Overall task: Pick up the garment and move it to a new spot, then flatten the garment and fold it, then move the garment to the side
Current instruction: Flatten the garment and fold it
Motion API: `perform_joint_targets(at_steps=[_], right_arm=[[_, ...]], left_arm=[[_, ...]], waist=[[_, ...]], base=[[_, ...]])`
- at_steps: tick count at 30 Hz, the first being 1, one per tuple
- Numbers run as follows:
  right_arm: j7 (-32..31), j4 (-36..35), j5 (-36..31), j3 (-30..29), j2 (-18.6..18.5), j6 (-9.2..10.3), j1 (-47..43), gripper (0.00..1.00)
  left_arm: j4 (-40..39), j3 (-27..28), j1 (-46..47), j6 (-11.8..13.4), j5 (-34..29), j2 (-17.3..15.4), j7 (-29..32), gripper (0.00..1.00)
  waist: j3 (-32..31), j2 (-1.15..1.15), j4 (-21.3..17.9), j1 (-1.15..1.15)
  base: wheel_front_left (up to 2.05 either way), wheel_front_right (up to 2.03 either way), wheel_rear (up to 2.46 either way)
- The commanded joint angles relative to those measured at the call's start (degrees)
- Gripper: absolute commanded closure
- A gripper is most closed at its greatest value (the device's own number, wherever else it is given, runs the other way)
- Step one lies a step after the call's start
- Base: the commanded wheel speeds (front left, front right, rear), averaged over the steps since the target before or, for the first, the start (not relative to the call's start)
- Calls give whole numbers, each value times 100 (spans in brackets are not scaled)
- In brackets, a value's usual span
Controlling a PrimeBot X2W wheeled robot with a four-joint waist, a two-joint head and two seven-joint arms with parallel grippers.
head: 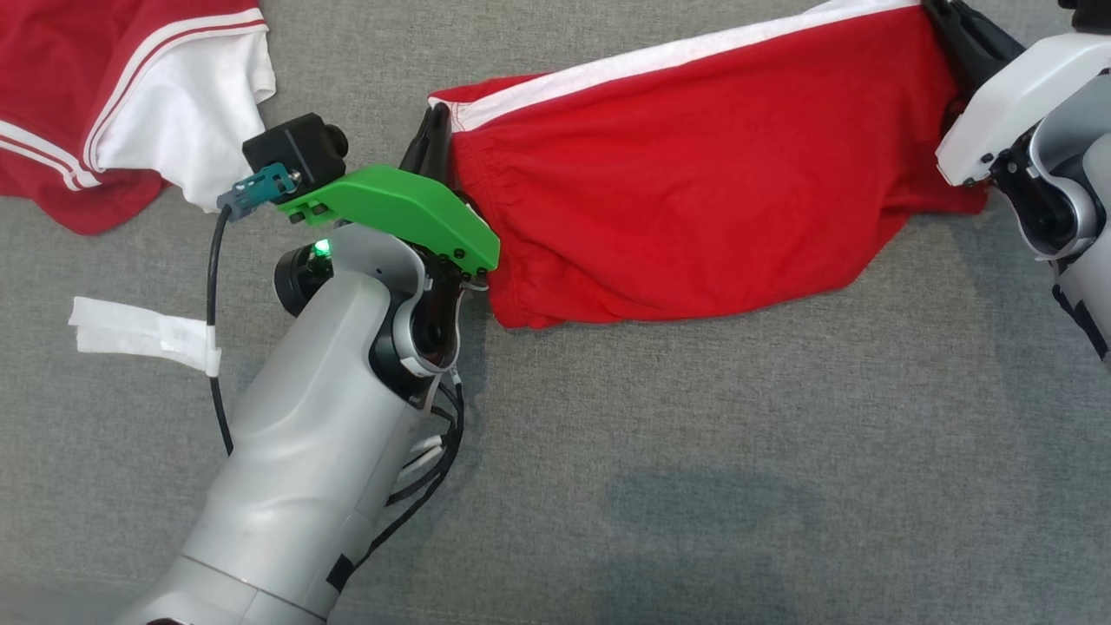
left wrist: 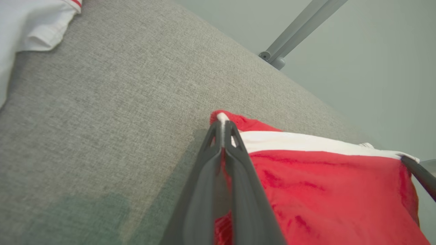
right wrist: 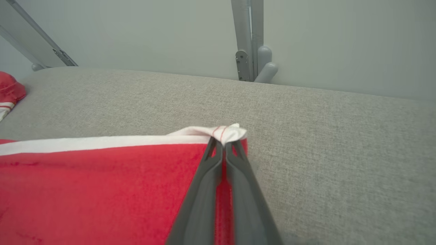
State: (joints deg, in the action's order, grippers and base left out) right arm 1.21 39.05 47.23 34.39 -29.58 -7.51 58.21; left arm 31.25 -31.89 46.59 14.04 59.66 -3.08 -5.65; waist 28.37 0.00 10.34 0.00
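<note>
While the red garment (head: 694,174) is stretching between my two grippers over the grey surface (head: 694,434), I'm seeing the left gripper (head: 437,126) pinching its left corner and the right gripper (head: 950,26) pinching its far right corner. Both wrist views are showing the jaws fully closed on cloth: left gripper (left wrist: 223,127) on the white band, right gripper (right wrist: 223,144) with a bunched white corner poking past the tips. The head view is adding a second garment (head: 130,95) far left and white tape (head: 143,334). The right wrist view is adding a metal post (right wrist: 250,41) beyond the far edge.
</note>
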Motion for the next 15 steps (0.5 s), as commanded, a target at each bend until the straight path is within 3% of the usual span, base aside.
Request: perform_joint_targets(at_steps=[1, 2, 3, 4, 5, 10, 15], right_arm=[[69, 48, -45, 23, 7, 4, 102, 71], [133, 70, -58, 68, 31, 4, 124, 27], [190, 104, -60, 96, 48, 4, 127, 0], [274, 134, -81, 127, 56, 4, 136, 0], [352, 137, -69, 154, 63, 4, 142, 0], [738, -88, -17, 273, -34, 4, -47, 0], [698, -539, 45, 341, -273, 4, -435, 0]], left_arm=[[47, -19, 95, -42, 5, -10, -39, 100], [96, -30, 116, -43, 36, -6, -59, 100], [144, -36, 138, -30, 49, -4, -109, 76], [186, -42, 149, -17, 54, -3, -158, 34], [214, -41, 150, -19, 74, 0, -211, 0], [197, -120, 4, -163, -12, -25, -531, 0], [-334, -229, -393, -204, -489, -309, -862, 0]], waist=[[13, 0, -9, 0], [19, 0, -17, 0], [20, 0, -29, 0], [16, 0, -42, 0], [9, 0, -54, 0], [-142, 0, -180, 0], [-404, 0, -331, 0]], base=[[0, 0, 0], [0, 0, 0], [0, 0, 0], [0, 0, 0], [0, 0, 0], [0, 0, 0], [0, 0, 0]])
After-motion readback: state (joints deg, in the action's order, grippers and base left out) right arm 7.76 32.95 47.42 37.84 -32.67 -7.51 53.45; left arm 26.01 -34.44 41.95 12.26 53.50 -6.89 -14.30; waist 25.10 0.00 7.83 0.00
